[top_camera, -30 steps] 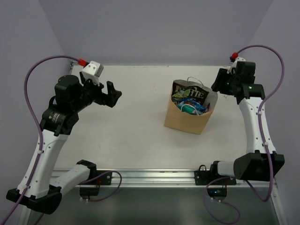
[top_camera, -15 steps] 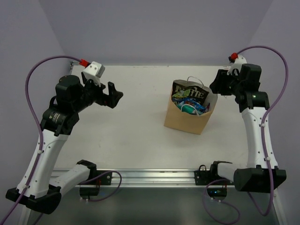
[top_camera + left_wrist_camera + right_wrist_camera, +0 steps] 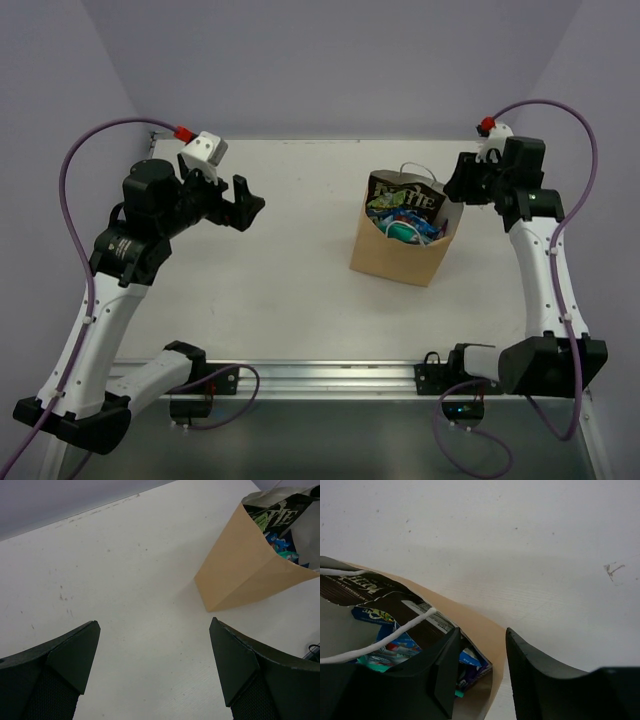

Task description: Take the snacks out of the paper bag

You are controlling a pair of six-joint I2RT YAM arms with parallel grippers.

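Observation:
The tan paper bag (image 3: 395,255) stands upright right of the table's middle, its mouth open. Snacks fill it: a long dark brown packet (image 3: 405,192) sticks out at the far side, with blue and teal packets (image 3: 408,225) below. My right gripper (image 3: 462,184) hovers at the bag's far right corner. In the right wrist view its jaws (image 3: 481,652) are open and narrow, with the bag's tan rim (image 3: 482,625) in the gap and the dark packet (image 3: 385,597) to the left. My left gripper (image 3: 246,204) hangs wide open and empty, far left of the bag (image 3: 245,570).
White cord handles (image 3: 395,632) arch over the bag's mouth. The white table (image 3: 270,280) ends at the purple wall behind and a metal rail (image 3: 330,378) in front. Purple cables loop off both arms.
My right gripper has shifted left to the bag's corner and its jaws have narrowed. The left arm has barely moved.

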